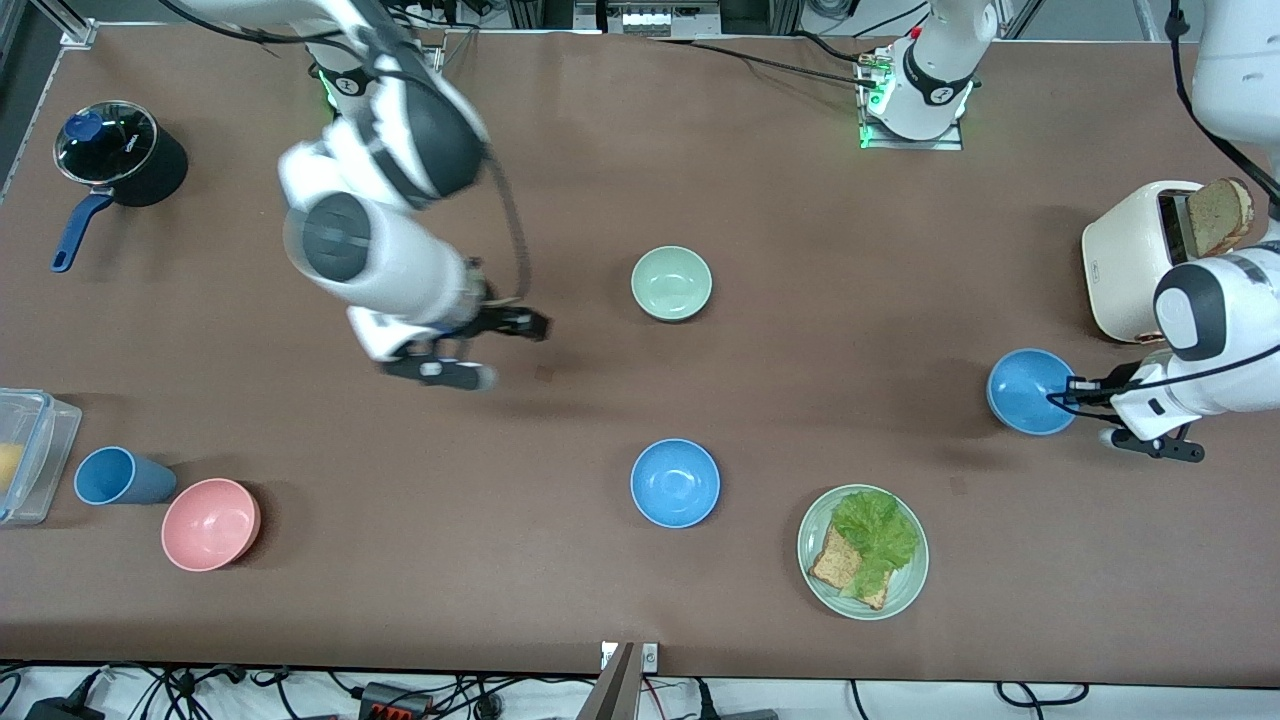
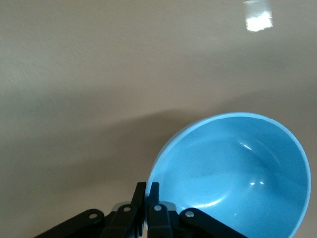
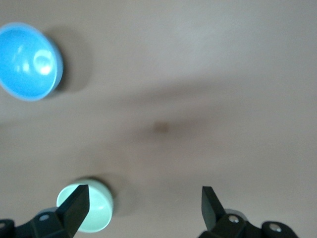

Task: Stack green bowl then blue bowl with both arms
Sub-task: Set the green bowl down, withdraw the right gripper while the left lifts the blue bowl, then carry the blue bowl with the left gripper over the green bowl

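The pale green bowl (image 1: 671,283) sits upright mid-table; it also shows in the right wrist view (image 3: 98,209). One blue bowl (image 1: 675,482) rests nearer the front camera than it, also in the right wrist view (image 3: 29,59). My left gripper (image 1: 1068,392) is shut on the rim of the second blue bowl (image 1: 1030,390) near the toaster. In the left wrist view the left gripper (image 2: 147,191) pinches this bowl's rim (image 2: 233,168), and the bowl is tilted with its shadow on the table. My right gripper (image 1: 505,350) is open and empty over bare table beside the green bowl; the right wrist view shows it (image 3: 143,203) spread wide.
A white toaster (image 1: 1135,260) with a toast slice (image 1: 1220,215) stands at the left arm's end. A green plate with lettuce and toast (image 1: 905,590) lies near the front edge. A pink bowl (image 1: 210,523), blue cup (image 1: 115,475), clear container (image 1: 30,450) and black pot (image 1: 125,150) are at the right arm's end.
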Robot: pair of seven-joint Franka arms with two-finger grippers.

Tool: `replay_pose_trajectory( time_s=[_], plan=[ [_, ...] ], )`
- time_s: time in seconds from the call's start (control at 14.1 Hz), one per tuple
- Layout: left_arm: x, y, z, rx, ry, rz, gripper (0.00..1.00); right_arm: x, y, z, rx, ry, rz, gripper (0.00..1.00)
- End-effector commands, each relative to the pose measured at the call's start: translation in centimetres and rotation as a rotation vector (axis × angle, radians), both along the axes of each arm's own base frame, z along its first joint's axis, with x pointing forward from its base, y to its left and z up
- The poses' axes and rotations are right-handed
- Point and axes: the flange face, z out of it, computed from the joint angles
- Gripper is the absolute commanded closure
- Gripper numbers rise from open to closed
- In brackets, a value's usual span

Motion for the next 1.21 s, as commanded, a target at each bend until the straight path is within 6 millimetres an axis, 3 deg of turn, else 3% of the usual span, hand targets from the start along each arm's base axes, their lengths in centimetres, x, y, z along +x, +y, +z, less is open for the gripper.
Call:
replay_pose_trajectory(
  time_s=[0.0,0.21,0.36,0.57,0.71,0.92,0.99,1.14],
  plan=[
    [-1.8,-1.8,6.3,0.008,0.052,0.021,0.99,0.9,-5.4,1.5,-0.042,-0.018,0.041,0.0],
    [-3.2,-7.3,12.4,0.001,0.092,0.048,0.99,1.7,-10.1,3.9,-0.054,-0.048,0.002,0.0],
    [-4.5,-12.7,16.4,0.017,0.1,0.071,1.0,2.0,-14.5,6.3,-0.076,-0.076,-0.053,0.0],
    [-7.4,-20.2,22.3,0.07,0.09,0.098,1.0,2.5,-22.8,8.9,-0.126,-0.134,0.056,0.0],
    [-8.6,-25.7,23.4,0.039,0.104,0.194,1.0,2.5,-27.6,9.5,-0.133,-0.143,0.142,0.0],
    [-9.8,-34.2,22.7,0.041,0.098,0.299,1.0,1.3,-32.9,11.0,-0.138,-0.132,0.213,0.0],
    [-9.8,-35.6,21.7,0.035,0.116,0.291,1.0,0.9,-33.6,11.0,-0.135,-0.112,0.208,0.0],
    [-10.6,-39.1,20.1,0.024,0.12,0.302,1.0,0.1,-33.1,12.1,-0.131,-0.101,0.197,0.0]
  ],
)
